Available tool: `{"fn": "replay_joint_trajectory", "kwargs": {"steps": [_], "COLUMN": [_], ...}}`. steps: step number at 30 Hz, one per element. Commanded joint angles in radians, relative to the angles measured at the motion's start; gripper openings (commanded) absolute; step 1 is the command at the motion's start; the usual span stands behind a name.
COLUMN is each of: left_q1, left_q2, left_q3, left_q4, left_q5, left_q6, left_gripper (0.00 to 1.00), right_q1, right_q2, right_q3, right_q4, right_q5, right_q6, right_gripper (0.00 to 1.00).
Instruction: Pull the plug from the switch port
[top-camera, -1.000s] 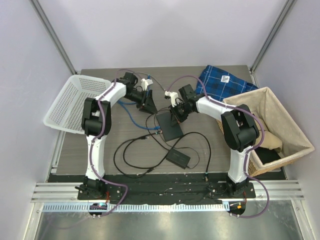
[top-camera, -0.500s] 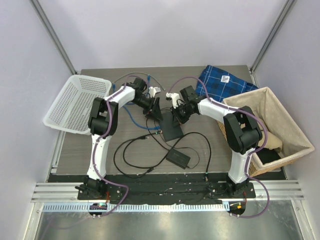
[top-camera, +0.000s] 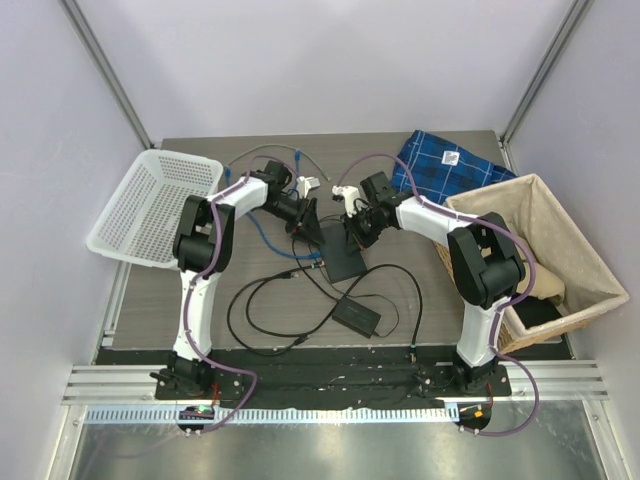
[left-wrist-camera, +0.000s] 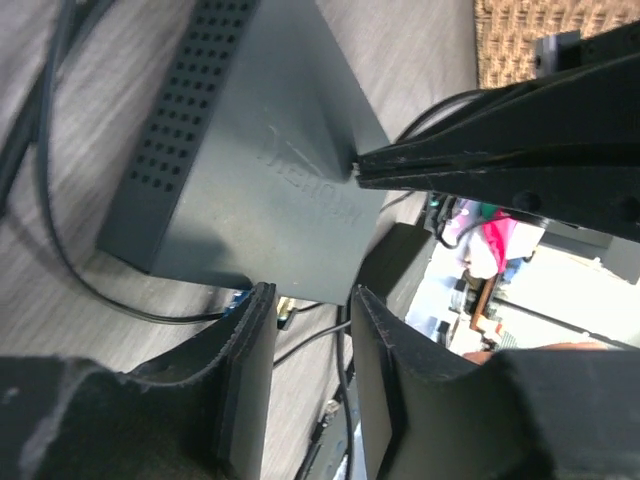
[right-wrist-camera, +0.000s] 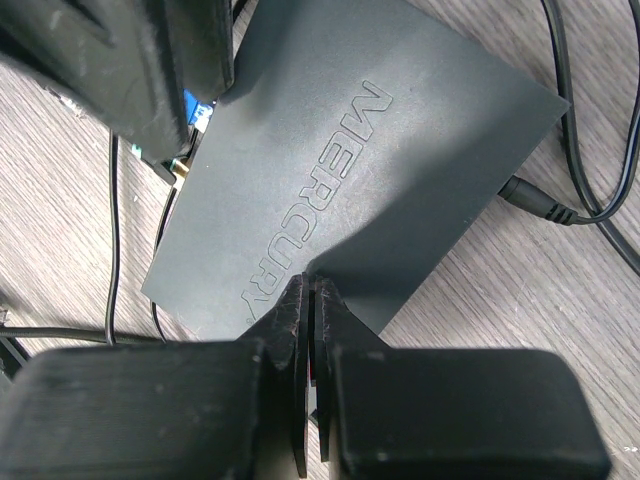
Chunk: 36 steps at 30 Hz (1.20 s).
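Left pincer (left-wrist-camera: 310, 292), jaws slightly parted and empty, noses at the switch's (top-camera: 341, 252) 9 o'clock port edge, where the blue plug (left-wrist-camera: 238, 296) sits; right pincer (right-wrist-camera: 308, 290), closed on nothing, presses the lid, likely bracing it. Cables (top-camera: 270, 300) crowd 6 o'clock; withdrawal room looks open toward 9 o'clock.

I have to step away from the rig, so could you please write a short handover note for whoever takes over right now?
Left gripper: open, at the port edge of the switch, right by the blue plug, not gripping it.
Right gripper: shut, tips pressed on the switch's top, seemingly steadying it.
Done: approach and bracing; the plug looks still seated.
Left to do: close on the plug and pull it from the port.
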Motion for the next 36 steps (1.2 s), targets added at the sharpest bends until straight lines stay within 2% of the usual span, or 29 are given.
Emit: {"fn": "replay_joint_trajectory", "kwargs": {"steps": [1,4,6,8,12,16,22,28,31,35,36], "left_q1": [0.009,0.018,0.02,0.018,-0.017,-0.048,-0.045,0.052,0.112,0.114,0.109], "left_q2": [-0.015,-0.022,-0.016,-0.008,0.021,0.016,-0.036,-0.088,-0.102,-0.145,-0.159], "left_q3": [0.031,0.022,0.031,0.036,0.074,0.065,-0.022,-0.087,-0.096,-0.074,-0.07], "left_q4": [-0.012,-0.02,-0.042,-0.056,-0.048,-0.057,-0.053,-0.106,-0.115,-0.027,0.034], "left_q5": [-0.091,-0.154,-0.245,-0.274,-0.323,-0.414,-0.536,-0.627,-0.557,-0.312,-0.197], "left_q6": [0.016,0.02,0.038,0.034,0.011,-0.003,-0.009,0.02,0.028,0.013,-0.003], "left_gripper": [0.38,0.36,0.31,0.33,0.47,0.51,0.53,0.53,0.53,0.53,0.53], "right_q1": [0.002,0.002,0.0,0.002,0.002,0.002,0.002,0.002,0.0,0.002,0.002], "right_q2": [-0.008,-0.015,-0.017,-0.015,0.001,0.015,0.017,0.014,0.018,0.029,0.029], "right_q3": [-0.025,-0.037,-0.044,-0.047,-0.031,0.004,0.004,-0.004,0.004,0.018,0.019], "right_q4": [-0.041,-0.041,-0.039,-0.036,-0.031,-0.031,-0.033,-0.031,-0.031,-0.038,-0.038], "right_q5": [0.073,0.075,0.07,0.066,0.06,0.064,0.072,0.07,0.07,0.072,0.072], "right_q6": [-0.033,-0.038,-0.038,-0.035,-0.024,-0.022,-0.029,-0.032,-0.03,-0.025,-0.025], "right_gripper": [0.01,0.01,0.01,0.01,0.01,0.01,0.01,0.01,0.01,0.01,0.01]}}
